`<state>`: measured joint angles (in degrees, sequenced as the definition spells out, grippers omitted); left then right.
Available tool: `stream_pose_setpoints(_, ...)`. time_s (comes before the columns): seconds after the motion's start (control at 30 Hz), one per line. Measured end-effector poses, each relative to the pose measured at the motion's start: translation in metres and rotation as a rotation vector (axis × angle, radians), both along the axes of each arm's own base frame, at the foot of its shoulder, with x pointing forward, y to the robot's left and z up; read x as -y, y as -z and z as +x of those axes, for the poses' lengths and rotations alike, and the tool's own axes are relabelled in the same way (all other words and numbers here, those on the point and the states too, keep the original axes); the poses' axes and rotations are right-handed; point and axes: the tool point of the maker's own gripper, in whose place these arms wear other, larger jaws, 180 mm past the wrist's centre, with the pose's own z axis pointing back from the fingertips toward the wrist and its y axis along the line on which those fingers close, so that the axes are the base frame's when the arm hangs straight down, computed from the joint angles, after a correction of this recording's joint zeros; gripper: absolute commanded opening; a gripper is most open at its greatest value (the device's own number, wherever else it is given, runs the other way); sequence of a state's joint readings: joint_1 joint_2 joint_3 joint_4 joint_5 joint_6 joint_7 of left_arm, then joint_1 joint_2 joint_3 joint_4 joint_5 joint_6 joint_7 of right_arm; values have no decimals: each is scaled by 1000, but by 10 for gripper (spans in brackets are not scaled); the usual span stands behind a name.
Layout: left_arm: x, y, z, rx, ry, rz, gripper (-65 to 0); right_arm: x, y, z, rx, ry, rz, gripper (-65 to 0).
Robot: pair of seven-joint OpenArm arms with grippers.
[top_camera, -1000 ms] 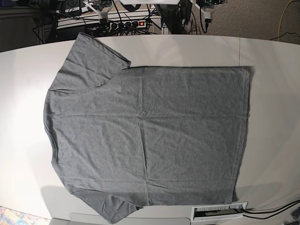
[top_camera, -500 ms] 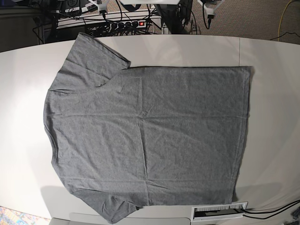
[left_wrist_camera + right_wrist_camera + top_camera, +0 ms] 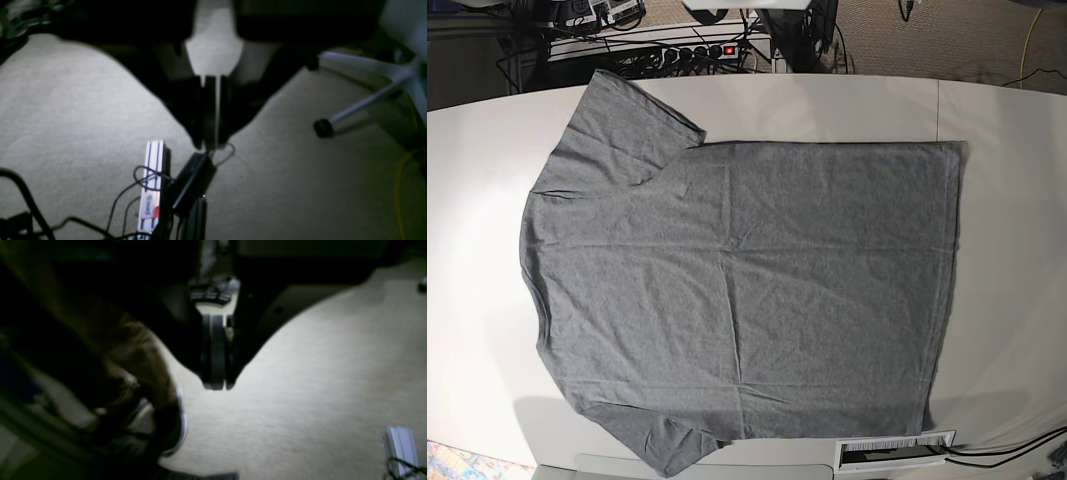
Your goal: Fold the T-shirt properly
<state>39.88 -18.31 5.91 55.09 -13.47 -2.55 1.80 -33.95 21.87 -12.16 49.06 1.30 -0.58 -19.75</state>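
I see the white table (image 3: 1007, 200) carrying the heather-grey T-shirt (image 3: 737, 270) spread flat, collar end at the base view's left, hem at its right, soft thin cotton with shallow creases. Both arms have lifted away to the base view's top edge since a moment ago, so no fold has begun. The left gripper (image 3: 210, 145) and right gripper (image 3: 215, 386) hang over carpet, fingers pressed together, empty.

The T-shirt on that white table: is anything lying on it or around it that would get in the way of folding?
Nothing visible does. The T-shirt lies spread flat on the table, with nothing on top of it and no arm over it.
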Motion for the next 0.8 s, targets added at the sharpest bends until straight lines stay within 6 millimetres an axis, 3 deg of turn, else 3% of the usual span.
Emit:
stream_pose_setpoints(0.23, 0, -55, 15, 140, 115, -44, -650, 8, -54, 8, 63, -204, 28, -650)
stream_pose_setpoints(0.8, 11, -178, 60, 405, 542, 210, -650, 3, -182, 90, 286, -626, -130, -650)
